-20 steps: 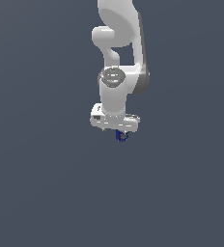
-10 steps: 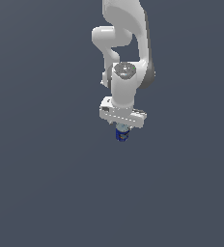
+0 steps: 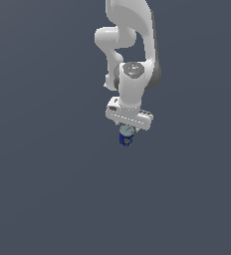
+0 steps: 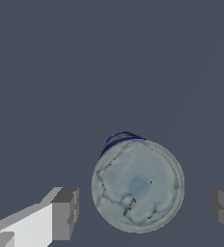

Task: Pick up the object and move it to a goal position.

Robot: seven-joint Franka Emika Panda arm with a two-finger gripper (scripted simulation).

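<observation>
The gripper (image 4: 142, 207) straddles the can (image 4: 138, 185), jaws wide with gaps either side. Closing off-centre could topple it, though depth seems unclear.

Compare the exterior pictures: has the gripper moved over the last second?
Yes. The gripper has shifted toward the exterior view's right and tilted, while the can stays put below it; its fingers remain apart.

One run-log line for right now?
phase: pre-grasp | gripper: open, straddling can | contact: none, gaps both sides | can: upright
</observation>
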